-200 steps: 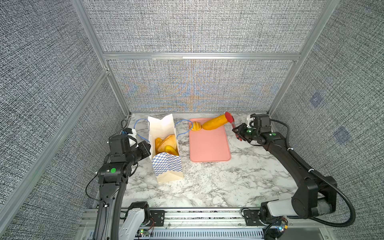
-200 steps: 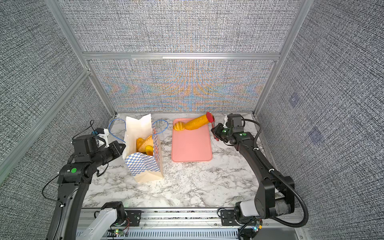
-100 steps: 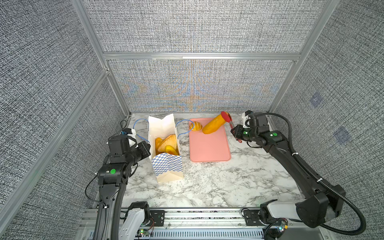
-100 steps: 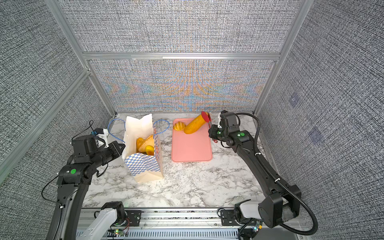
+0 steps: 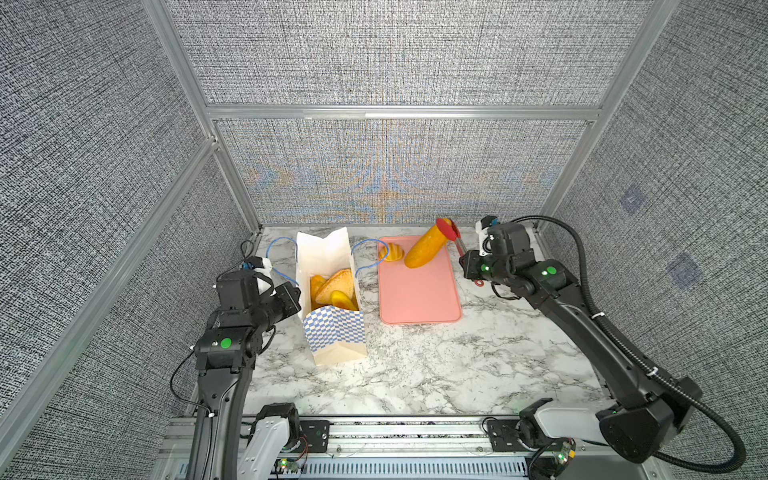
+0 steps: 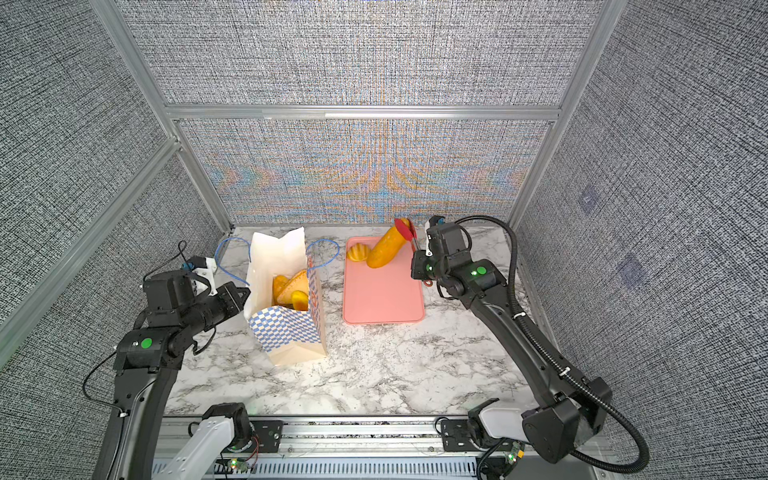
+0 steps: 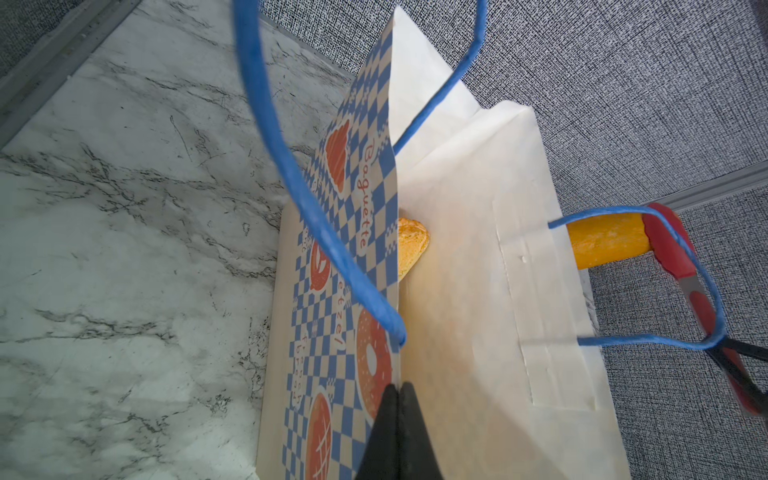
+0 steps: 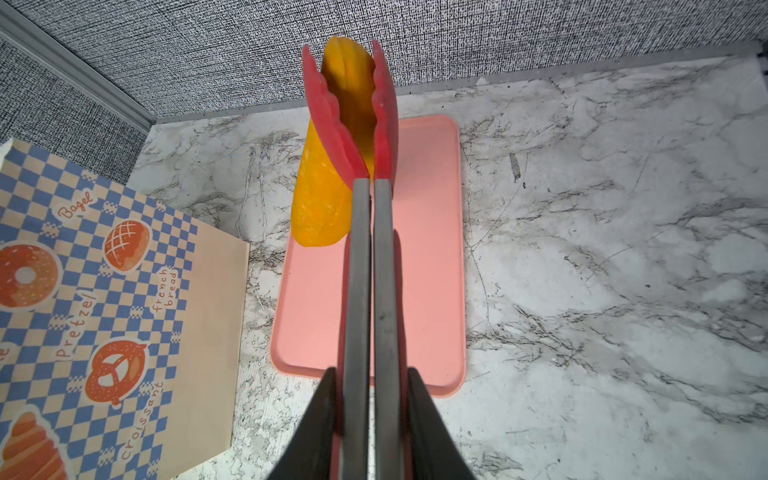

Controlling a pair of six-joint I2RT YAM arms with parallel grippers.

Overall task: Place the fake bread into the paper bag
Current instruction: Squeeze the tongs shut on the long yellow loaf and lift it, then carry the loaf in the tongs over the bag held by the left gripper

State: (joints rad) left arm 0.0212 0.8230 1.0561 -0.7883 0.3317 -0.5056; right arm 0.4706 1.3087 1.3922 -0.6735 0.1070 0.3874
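The paper bag [image 5: 332,332] [image 6: 286,328] stands open-topped left of the pink tray [image 5: 415,299]. Several pieces of fake bread [image 5: 332,286] [image 6: 293,284] lie inside it. My left gripper [image 5: 296,296] [image 7: 398,386] is shut on the bag's [image 7: 478,270] left wall at the rim. My right gripper [image 5: 467,264] [image 8: 370,370] is shut on the red tongs [image 8: 382,124] [image 5: 449,228]. The tongs clamp a long orange loaf [image 5: 424,249] [image 8: 320,199] by its raised far end, and its low end hangs over the tray's far part. A small ridged roll [image 5: 391,252] [image 6: 357,252] sits at the tray's far left corner.
The back wall stands close behind the tray [image 6: 380,299] and the bag. One blue cord handle [image 5: 368,253] loops from the bag towards the roll, and another [image 5: 280,257] hangs on my left arm's side. Bare marble table [image 5: 436,374] lies in front.
The right gripper has moved left and tipped the loaf from nearly flat to a steep tilt, clamped end up. The left gripper and the bag have not moved.
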